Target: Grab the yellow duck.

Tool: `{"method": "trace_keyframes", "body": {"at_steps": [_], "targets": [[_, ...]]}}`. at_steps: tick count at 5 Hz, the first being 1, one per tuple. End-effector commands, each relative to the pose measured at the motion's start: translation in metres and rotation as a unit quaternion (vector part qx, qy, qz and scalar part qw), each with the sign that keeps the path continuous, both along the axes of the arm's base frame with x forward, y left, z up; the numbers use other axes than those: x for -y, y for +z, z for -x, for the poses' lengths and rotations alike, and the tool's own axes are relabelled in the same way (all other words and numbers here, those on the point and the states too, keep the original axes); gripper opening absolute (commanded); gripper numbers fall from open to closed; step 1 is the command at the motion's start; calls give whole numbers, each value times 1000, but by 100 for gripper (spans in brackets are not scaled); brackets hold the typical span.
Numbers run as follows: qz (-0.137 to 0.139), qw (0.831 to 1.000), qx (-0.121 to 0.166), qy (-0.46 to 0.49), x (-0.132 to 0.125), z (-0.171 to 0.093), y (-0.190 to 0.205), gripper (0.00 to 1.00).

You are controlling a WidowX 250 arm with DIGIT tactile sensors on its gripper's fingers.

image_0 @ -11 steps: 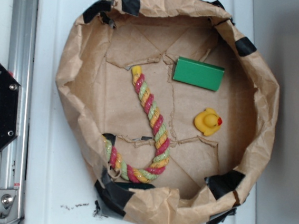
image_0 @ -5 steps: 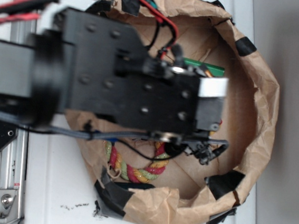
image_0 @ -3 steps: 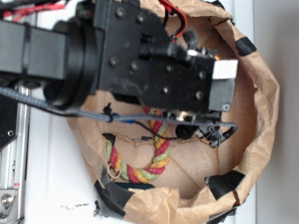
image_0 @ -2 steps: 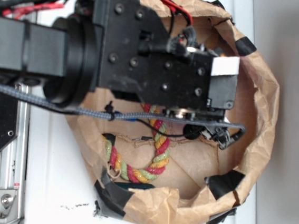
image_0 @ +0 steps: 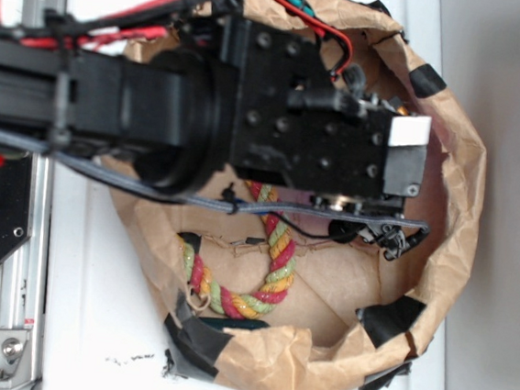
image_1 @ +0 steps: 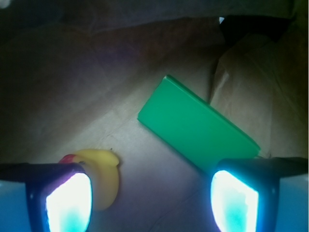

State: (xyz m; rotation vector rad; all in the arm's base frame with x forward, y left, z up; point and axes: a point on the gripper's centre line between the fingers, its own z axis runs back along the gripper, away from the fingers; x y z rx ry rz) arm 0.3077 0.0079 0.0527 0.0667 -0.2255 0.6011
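Observation:
In the wrist view the yellow duck (image_1: 104, 176) lies on the brown paper, partly hidden behind my left finger (image_1: 67, 200), with its red beak just above that finger. My gripper (image_1: 150, 203) is open and empty, jaws wide apart; the duck sits at the left jaw's inner edge, not between the jaws' middle. The green block (image_1: 195, 123) lies ahead and to the right, its near end behind my right finger (image_1: 236, 203). In the exterior view my arm and gripper body (image_0: 338, 147) cover the duck and the block.
The brown paper bowl's raised wall (image_0: 458, 191) rings the work area, patched with black tape (image_0: 391, 320). The yellow-red-green twisted rope (image_0: 267, 260) lies left of and below the gripper. A metal rail (image_0: 19, 255) and a black mount stand at the left.
The arm has come in over the bowl from the left and now covers the duck and green block. In the last half second the gripper head shifted slightly further right.

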Motion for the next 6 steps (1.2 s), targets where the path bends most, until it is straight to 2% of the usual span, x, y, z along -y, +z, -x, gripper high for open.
{"method": "trace_keyframes", "body": {"at_steps": [1,3,4,5,6], "targets": [[-6,1000,19,-5,1,-12,-2,100],[0,999,-8,-50,31,3,-33,100],[-20,997,6,-76,36,-6,-31,100],[-24,996,28,-78,27,-21,-21,100],[-29,996,30,-75,18,-29,-17,100]]}}
